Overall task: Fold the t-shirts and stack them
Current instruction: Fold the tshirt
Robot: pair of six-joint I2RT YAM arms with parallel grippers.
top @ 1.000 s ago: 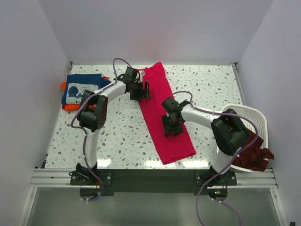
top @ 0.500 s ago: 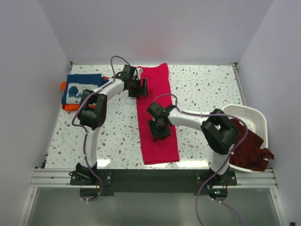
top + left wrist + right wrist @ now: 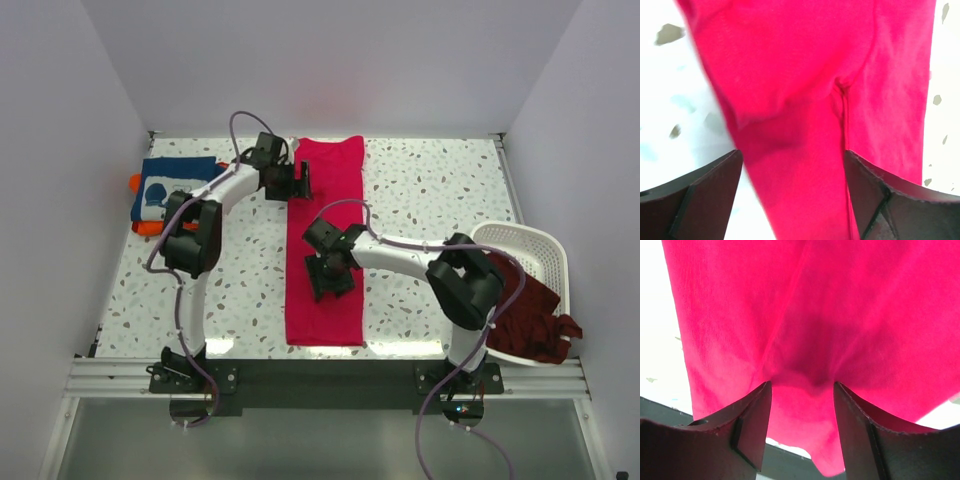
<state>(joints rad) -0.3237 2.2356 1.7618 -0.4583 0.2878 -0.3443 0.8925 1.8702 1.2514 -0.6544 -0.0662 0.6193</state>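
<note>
You are looking down on a speckled white tabletop (image 3: 440,190) with a crimson-pink t-shirt (image 3: 335,165) folded into one long narrow strip. The strip runs straight from the middle of the far edge down to the middle of the near edge. Your left gripper (image 3: 300,180) sits at the strip's left side, close to the far edge. In the left wrist view its two dark fingers (image 3: 705,190) stand wide apart, and the pink cloth (image 3: 790,60) passes loosely between and under them with a small pucker, not pinched. Your right gripper (image 3: 330,277) is on the strip's nearer half, between the middle of the tabletop and the near edge. In the right wrist view its fingers (image 3: 752,420) are part open over the lightly creased pink cloth (image 3: 815,300), with a clear gap between them, pinching nothing. At the far-left corner a folded navy t-shirt (image 3: 175,180) with white print lies on top of an orange t-shirt (image 3: 150,227), whose edge shows at the left and near sides. At the right edge, towards the near corner, a white plastic laundry basket (image 3: 520,232) holds dark maroon t-shirts (image 3: 540,325), some spilling over its near rim.
</note>
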